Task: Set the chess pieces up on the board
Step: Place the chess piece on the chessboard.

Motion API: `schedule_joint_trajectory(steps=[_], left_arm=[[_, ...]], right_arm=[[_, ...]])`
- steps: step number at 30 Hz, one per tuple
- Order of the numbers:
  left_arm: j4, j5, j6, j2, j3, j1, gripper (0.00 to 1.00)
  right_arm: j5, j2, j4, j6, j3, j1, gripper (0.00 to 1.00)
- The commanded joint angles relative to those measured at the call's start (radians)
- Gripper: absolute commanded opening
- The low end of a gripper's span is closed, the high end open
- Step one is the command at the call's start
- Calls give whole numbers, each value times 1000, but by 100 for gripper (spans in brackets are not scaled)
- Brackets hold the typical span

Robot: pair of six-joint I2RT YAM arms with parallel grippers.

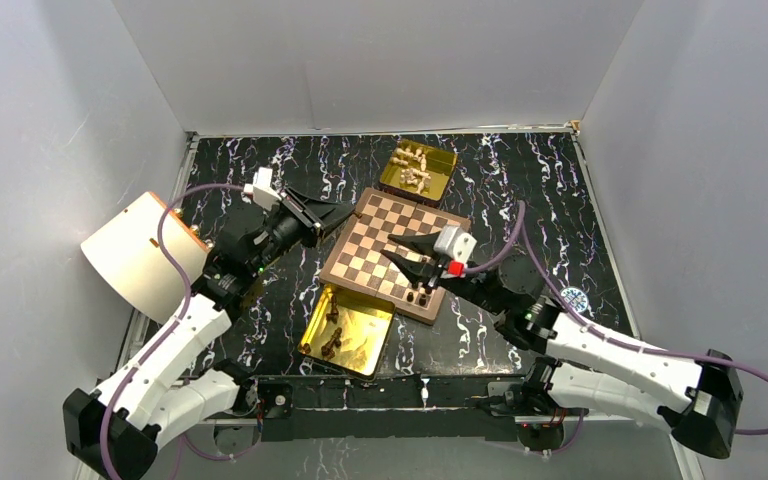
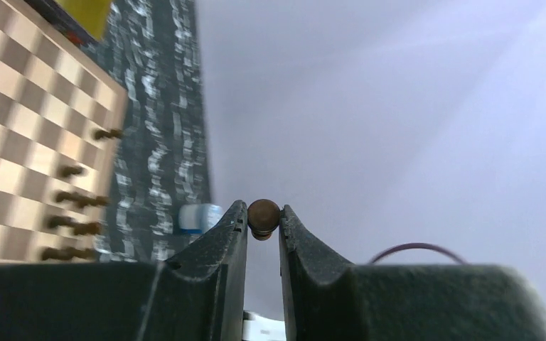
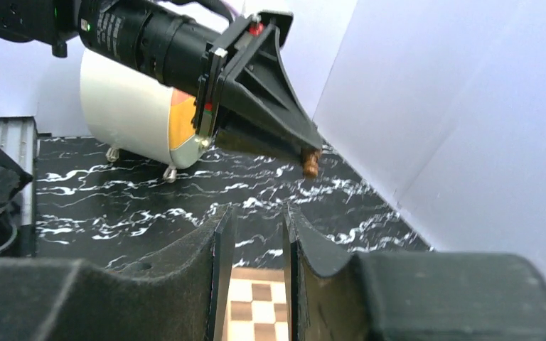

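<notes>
Marbled table [image 1: 520,170]; left hand [image 2: 263,226] pinches chess piece [image 2: 264,214].

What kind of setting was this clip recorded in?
Probably a robot test cell in a lab rather than a home. Plain grey panel walls box in a black marbled table. The left arm and right arm are bolted at its near edge, reaching over a chessboard.

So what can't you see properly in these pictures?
- Left wrist: the held piece; the left end effector hides all but its round top.
- Top view: dark pieces in the near gold tray are too small to name.
- Right wrist: the board is mostly blocked by the right end effector.
</notes>
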Motion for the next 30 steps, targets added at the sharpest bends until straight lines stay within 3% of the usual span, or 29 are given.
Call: schedule_joint_trajectory(steps=[1, 5, 11, 21, 30], left_arm=[[191, 63, -437, -36, -74, 2, 0], [307, 169, -509, -4, -87, 2, 0], [297, 254, -559, 17, -82, 2, 0], [293, 260, -561, 1, -91, 2, 0], [275, 277, -547, -3, -67, 2, 0]], right_arm=[[-97, 83, 208, -156, 63, 5, 39], [-54, 153, 243, -186, 114, 5, 37], [-17, 227, 317, -208, 139, 6, 40], [77, 231, 331, -222, 133, 6, 49], [65, 240, 352, -223, 118, 5, 30]])
